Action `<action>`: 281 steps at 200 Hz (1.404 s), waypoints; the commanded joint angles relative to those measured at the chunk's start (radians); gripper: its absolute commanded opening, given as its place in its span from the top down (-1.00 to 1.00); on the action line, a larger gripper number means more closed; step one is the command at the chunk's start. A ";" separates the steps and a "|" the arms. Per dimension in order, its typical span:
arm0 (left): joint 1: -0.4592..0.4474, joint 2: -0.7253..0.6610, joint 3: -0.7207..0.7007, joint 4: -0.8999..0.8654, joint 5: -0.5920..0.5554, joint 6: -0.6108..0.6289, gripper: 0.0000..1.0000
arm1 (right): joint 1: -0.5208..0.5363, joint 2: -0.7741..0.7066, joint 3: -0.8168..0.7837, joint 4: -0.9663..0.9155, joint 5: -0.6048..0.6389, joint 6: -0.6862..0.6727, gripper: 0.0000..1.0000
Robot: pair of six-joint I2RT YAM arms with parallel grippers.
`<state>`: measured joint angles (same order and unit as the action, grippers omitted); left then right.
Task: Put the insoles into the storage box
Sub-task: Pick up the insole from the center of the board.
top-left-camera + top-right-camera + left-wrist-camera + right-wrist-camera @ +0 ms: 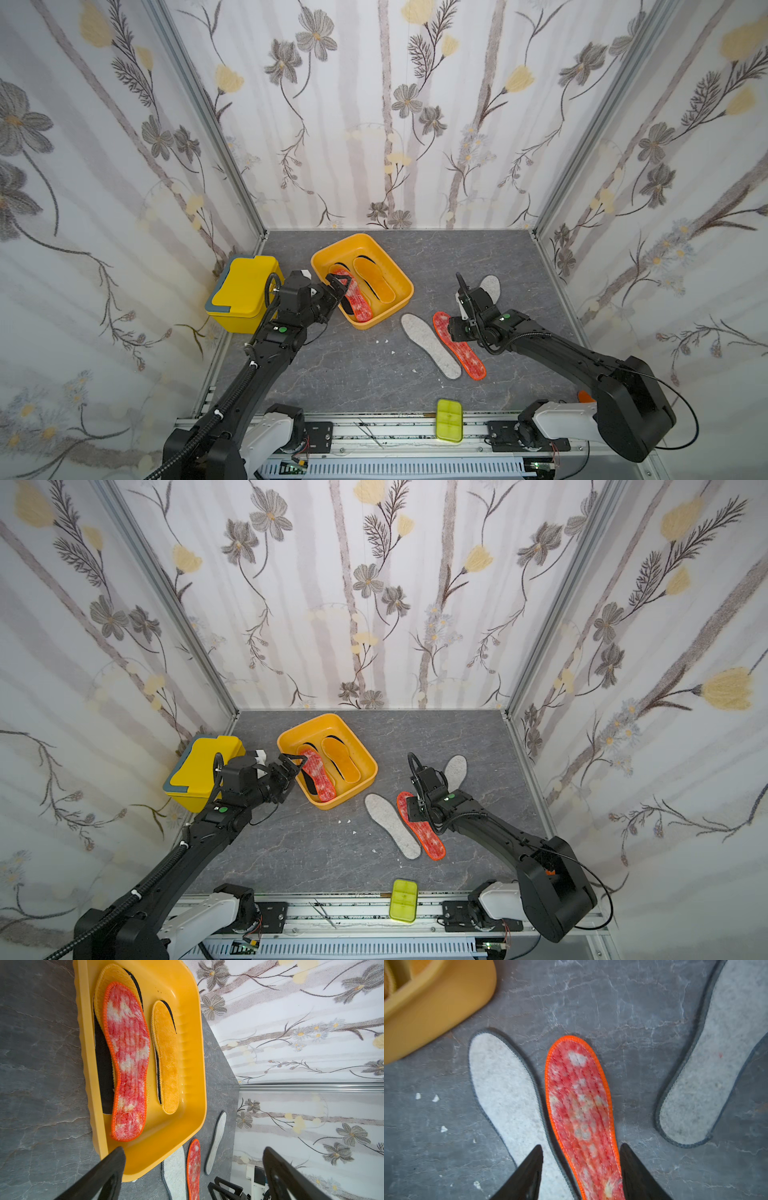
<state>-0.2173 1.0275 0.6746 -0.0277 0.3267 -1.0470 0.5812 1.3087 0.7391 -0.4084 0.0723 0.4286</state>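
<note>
We find left gripper (340, 287) spread wide, empty, over near-left edge of storage box (390, 315). Inside we count five: two black insoles (104, 1068), two orange-yellow insoles (374, 278), red mottled insole (355, 297) on top. Three lie on table (353, 374) right of box: grey felt insole (430, 347), second red insole (461, 353), far felt insole (491, 286). Astride second red insole, right gripper (580, 1146) parted, not clamped. We judge task past halfway.

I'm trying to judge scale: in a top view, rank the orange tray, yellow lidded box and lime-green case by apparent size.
1. orange tray
2. yellow lidded box, partly hidden by the left arm
3. lime-green case, clearly smallest
</note>
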 commanded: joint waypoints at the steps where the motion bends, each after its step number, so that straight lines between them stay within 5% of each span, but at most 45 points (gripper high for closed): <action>1: -0.005 0.006 0.010 0.032 0.004 0.007 -1.00 | -0.002 -0.007 -0.053 -0.012 0.030 0.053 -0.17; 102: -0.007 0.013 0.010 0.028 -0.006 0.007 -1.00 | -0.002 0.128 -0.115 0.051 0.030 0.054 -0.08; 281: -0.008 0.008 0.008 0.021 -0.015 0.009 -1.00 | -0.003 0.111 -0.125 0.101 0.050 0.061 0.53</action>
<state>-0.2256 1.0435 0.6765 -0.0235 0.3176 -1.0466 0.5804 1.4300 0.6147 -0.2283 0.0994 0.4812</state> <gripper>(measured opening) 0.998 0.249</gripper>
